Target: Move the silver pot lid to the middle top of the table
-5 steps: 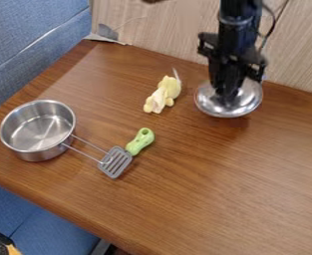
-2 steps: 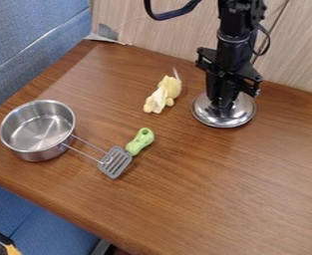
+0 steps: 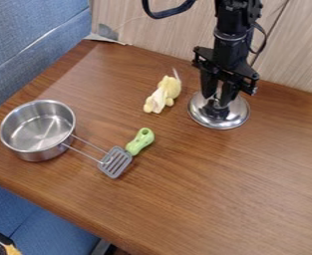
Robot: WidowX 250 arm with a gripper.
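One big brown wooden table [image 3: 205,189] takes up most of the view, so call its middle the clock's center, with 12 at the top. Pale wood-grain panel [image 3: 168,37] runs along the far side from 12 to 2, and blue cushioned seating [image 3: 32,40] sits off the edge at 10.

Black arm comes down from about 1 o'clock, and its gripper [image 3: 218,94] is hanging at 2, right over the lid. Looks released to me: the two fingers are spread apart, not clamped on anything.

Steel pot [image 3: 37,130] is over at 9, upright with its inside showing, wire handle pointing to 4. The silver lid [image 3: 236,115] is at 2, lying flat on the wood with its dark knob [image 3: 217,108] up, just under the fingers.

Spatula [image 3: 115,162] is at 7, slotted gray head at the end of the pot's wire handle, green grip aimed at 1. Smallest guy, a yellow plush toy [image 3: 163,94], lies at 12.
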